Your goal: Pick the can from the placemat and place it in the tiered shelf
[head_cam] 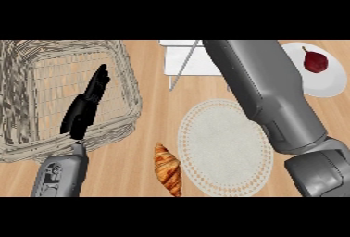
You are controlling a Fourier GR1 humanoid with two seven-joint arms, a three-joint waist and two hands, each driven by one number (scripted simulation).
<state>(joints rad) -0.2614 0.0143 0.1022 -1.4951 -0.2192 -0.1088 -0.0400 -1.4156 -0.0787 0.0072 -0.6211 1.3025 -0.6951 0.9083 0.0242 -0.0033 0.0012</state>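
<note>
Can is not visible on the round placemat (pixel 224 148), probably hidden with the right hand beyond the frame near the white tiered shelf (pixel 188 58), so lowering should be slow and upright; left hand (pixel 87 104) rests open over the wicker basket (pixel 41 139).

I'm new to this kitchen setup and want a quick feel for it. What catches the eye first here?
The big grey right forearm cuts diagonally across the right half, over the round placemat and up towards a white shelf at the top edge. At left, the left hand rests open, fingers up, in front of a large wicker basket. A croissant lies beside the placemat, and a red pear sits on a white plate at top right.
</note>
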